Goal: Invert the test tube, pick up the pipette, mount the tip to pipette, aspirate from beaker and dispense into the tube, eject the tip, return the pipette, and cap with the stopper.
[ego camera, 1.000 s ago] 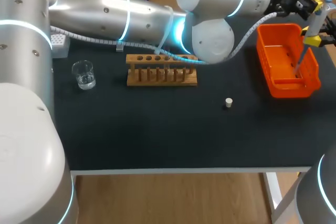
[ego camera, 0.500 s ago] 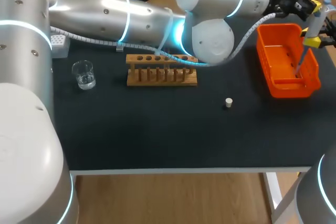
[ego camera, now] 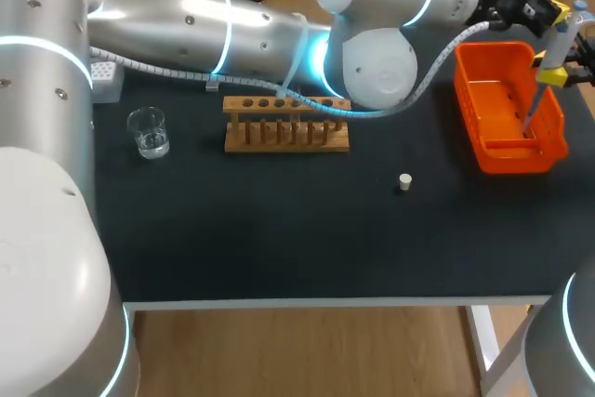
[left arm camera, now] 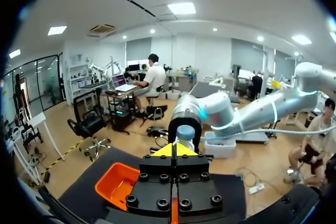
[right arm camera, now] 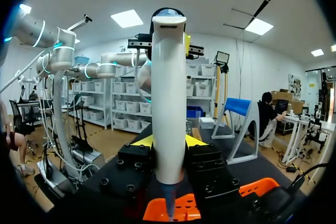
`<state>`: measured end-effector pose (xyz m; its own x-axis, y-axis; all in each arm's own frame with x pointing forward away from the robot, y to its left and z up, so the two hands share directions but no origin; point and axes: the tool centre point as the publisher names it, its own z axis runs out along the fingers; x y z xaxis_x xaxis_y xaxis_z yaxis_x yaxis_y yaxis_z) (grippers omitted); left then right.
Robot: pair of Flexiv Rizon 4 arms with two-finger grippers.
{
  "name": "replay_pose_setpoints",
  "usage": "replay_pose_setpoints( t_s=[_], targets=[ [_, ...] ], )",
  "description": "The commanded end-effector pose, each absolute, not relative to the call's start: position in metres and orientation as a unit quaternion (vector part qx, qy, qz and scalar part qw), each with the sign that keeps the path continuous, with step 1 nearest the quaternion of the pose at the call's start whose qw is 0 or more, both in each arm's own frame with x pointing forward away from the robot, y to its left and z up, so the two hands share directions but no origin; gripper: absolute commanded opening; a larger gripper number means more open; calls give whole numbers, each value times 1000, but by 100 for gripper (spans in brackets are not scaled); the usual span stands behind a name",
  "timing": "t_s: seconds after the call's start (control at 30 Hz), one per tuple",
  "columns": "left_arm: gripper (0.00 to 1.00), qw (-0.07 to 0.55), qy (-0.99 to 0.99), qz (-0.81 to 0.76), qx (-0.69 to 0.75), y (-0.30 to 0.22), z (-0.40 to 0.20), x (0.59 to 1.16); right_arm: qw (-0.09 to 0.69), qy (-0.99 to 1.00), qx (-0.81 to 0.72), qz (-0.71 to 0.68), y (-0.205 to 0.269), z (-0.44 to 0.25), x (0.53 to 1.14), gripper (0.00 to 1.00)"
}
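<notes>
Right wrist view: right gripper clamped on pipette over orange bin, left gripper pinched closed. Looks like tip-eject step; next up, press ejector.

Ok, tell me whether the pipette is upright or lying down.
Upright: the pipette stands in the right pincer, narrow end down over the orange bin.

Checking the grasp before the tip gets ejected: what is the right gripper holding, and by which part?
The pipette, held by its white body, clamped upright between the right gripper's fingers.

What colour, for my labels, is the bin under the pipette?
Orange bin, clearest in head view.
</notes>
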<state>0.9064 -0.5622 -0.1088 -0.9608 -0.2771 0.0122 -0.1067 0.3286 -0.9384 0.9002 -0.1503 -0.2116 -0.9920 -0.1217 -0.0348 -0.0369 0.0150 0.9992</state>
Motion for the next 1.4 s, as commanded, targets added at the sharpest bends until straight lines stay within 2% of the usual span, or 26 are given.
replay_pose_setpoints(
  t_s=[0.03,0.57,0.9,1.4],
  targets=[
    [0,75,809,-573,-109,-565,-125,910,32,-713,57,-699,-150,-201,901,0],
    [0,79,810,-571,-107,-563,-135,911,32,-713,57,-699,-150,-201,901,0],
    [0,108,799,-580,-117,-546,-114,908,32,-713,57,-699,-150,-201,901,0],
    [0,116,810,-564,-111,-535,-85,911,32,-713,57,-699,-150,-201,901,0]
  ],
)
